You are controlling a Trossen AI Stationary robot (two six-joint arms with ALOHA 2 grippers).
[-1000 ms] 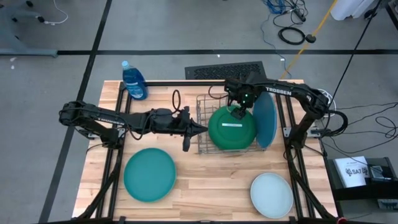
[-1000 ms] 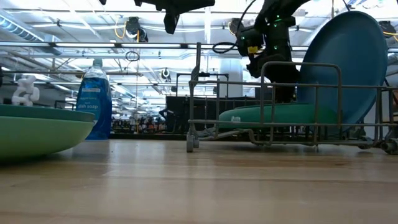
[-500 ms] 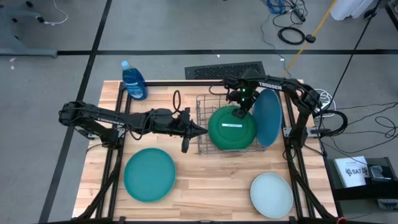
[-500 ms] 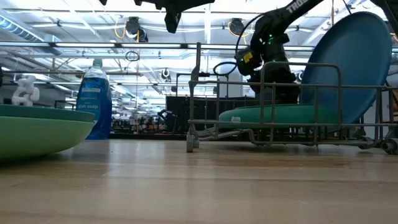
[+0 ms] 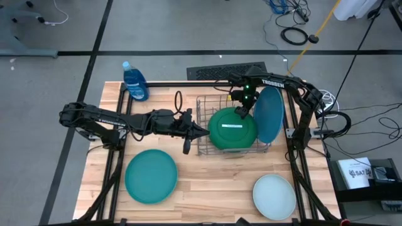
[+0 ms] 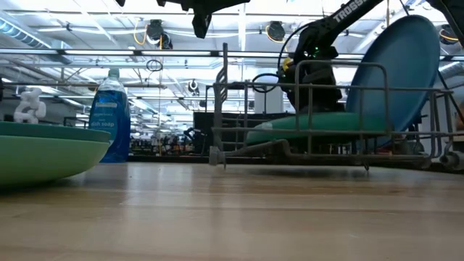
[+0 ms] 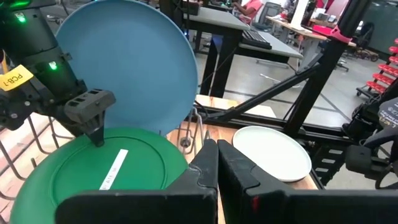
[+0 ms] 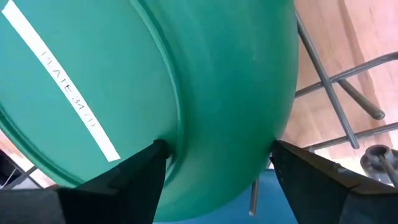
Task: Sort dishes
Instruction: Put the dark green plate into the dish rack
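Right gripper (image 5: 241,113): fingers spread wide astride the far rim of the dark green plate (image 5: 233,129), lying flat in the wire rack (image 5: 202,129). Risk: rack dragged or tipped, blue plate (image 5: 269,117) beside it toppled. Left gripper (image 5: 202,130): closed, empty.

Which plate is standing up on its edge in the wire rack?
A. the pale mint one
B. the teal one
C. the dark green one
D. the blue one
D: the blue plate stands on edge in the wire rack, while the dark green plate lies nearly flat beside it; the other two plates lie on the table.
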